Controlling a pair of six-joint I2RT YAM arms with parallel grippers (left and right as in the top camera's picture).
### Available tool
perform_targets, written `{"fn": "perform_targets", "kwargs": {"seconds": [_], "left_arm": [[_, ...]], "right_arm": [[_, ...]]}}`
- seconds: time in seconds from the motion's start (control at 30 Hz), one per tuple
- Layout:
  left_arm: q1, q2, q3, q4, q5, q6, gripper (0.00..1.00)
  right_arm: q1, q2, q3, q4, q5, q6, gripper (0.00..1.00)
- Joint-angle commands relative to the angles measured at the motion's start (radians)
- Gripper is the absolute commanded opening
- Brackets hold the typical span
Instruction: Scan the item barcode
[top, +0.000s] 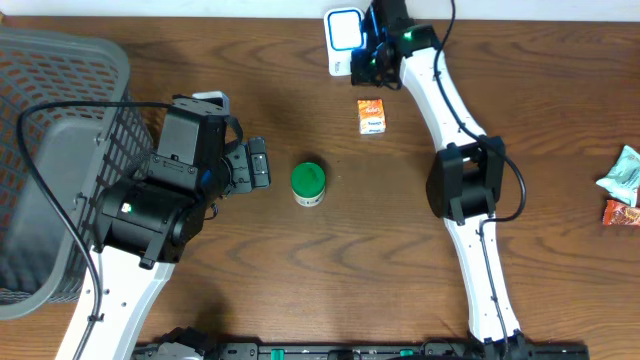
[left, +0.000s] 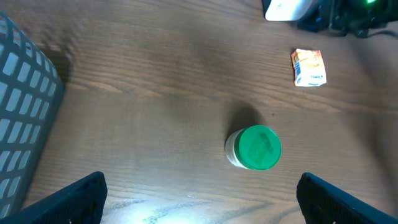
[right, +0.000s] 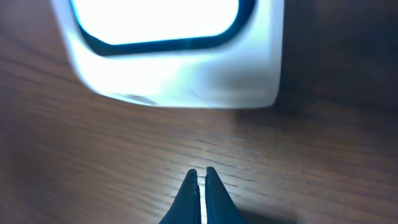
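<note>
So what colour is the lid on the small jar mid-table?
The lid is green, clearest in the left wrist view.

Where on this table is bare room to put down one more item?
Bare wood lies between the green-lidded jar and the right arm, and between that arm and the packets. It is crowded near the scanner, orange box and right tool.

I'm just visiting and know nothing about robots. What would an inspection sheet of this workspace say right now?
Surface: wooden table, no spills seen.
Job's things: white scanner lit at the far edge; green-lidded jar upright mid-table; small orange box between them.
Clutter: two snack packets at the right edge.
Grippers: left gripper open, empty, short of the jar; right gripper shut, empty, facing the scanner.
Cables: black cable looping over the basket.
Surroundings: grey basket at the left.
</note>
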Motion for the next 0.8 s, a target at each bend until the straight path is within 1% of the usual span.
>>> {"fn": "perform_targets", "kwargs": {"seconds": [0.0,0.2,0.3,0.37,0.47,0.6,0.7,0.77], "left_arm": [[0.005,0.004,0.007,-0.001,-0.013,0.009,0.98],[0.005,0.004,0.007,-0.001,-0.013,0.009,0.98],[0.005,0.004,0.007,-0.001,-0.013,0.009,0.98],[0.005,0.004,0.007,-0.001,-0.013,0.009,0.98],[0.005,0.004,0.007,-0.001,-0.013,0.009,0.98],[0.005,0.004,0.007,-0.001,-0.013,0.009,0.98],[0.005,0.004,0.007,-0.001,-0.013,0.009,0.98],[0.005,0.004,0.007,-0.001,-0.013,0.009,0.98]], "right_arm": [[-0.001,0.043,0.003,-0.024,0.067,0.018,0.01],[-0.002,0.045,0.003,-0.079,0.106,0.01,0.01],[0.002,0.045,0.003,-0.148,0.101,-0.019,0.01],[0.005,0.045,0.003,-0.211,0.096,-0.059,0.01],[0.008,0.045,0.003,-0.325,0.068,-0.154,0.01],[0.01,0.044,0.003,-0.438,0.043,-0.278,0.01],[0.01,0.04,0.006,-0.483,0.001,-0.369,0.01],[0.01,0.037,0.007,-0.484,0.002,-0.384,0.04]]}}
